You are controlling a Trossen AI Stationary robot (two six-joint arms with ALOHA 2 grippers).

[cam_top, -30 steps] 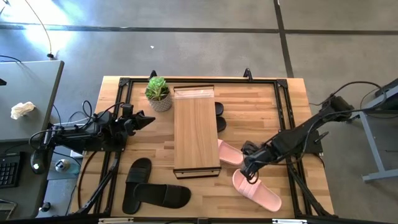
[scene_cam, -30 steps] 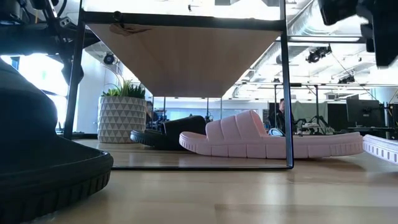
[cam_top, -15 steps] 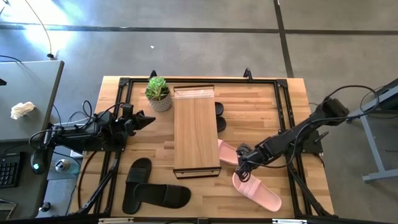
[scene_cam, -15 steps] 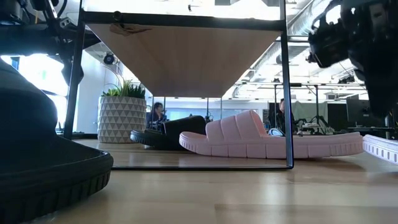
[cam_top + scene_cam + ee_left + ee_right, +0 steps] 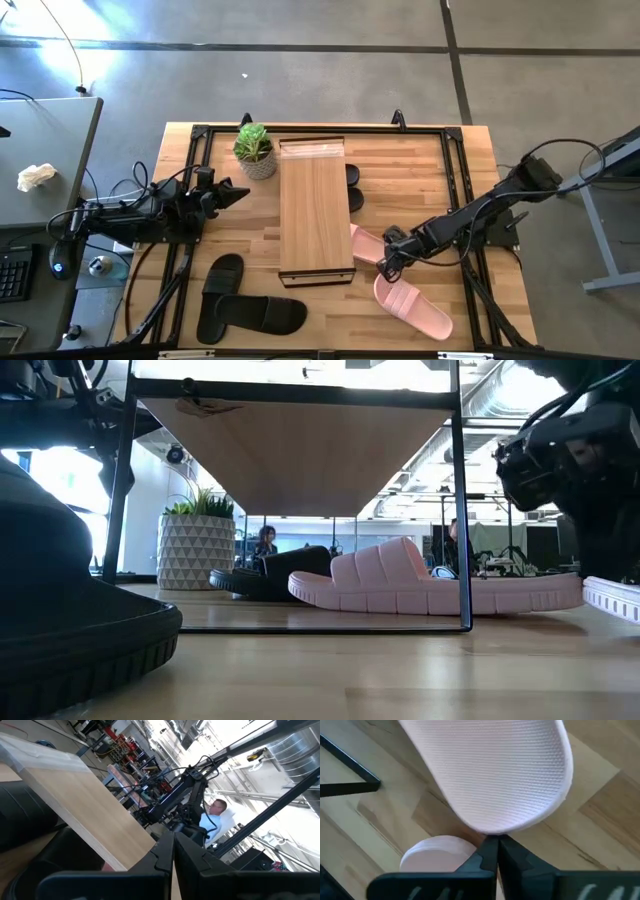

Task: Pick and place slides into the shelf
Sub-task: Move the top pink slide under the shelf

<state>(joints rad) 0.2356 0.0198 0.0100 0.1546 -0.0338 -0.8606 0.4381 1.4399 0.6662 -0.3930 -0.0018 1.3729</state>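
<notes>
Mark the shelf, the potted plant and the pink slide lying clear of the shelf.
shelf [image 5: 315, 205], high view, middle of its plank top.
potted plant [image 5: 254, 143], high view, on the green leaves.
pink slide [image 5: 420, 311], high view, on its footbed, near the table's front edge.

grey concrete floor [image 5: 300, 70], side desk [image 5: 40, 160]

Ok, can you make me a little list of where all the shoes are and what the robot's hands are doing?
shelf: middle of the table
pink slide under shelf: lower tier, heel poking out on the right
loose pink slide: on the table, near right of the shelf
black slides on table: two, near left
black slides under shelf: partly hidden
right gripper: shut, between the two pink slides, holding nothing
left gripper: shut, waiting left of the shelf
</notes>
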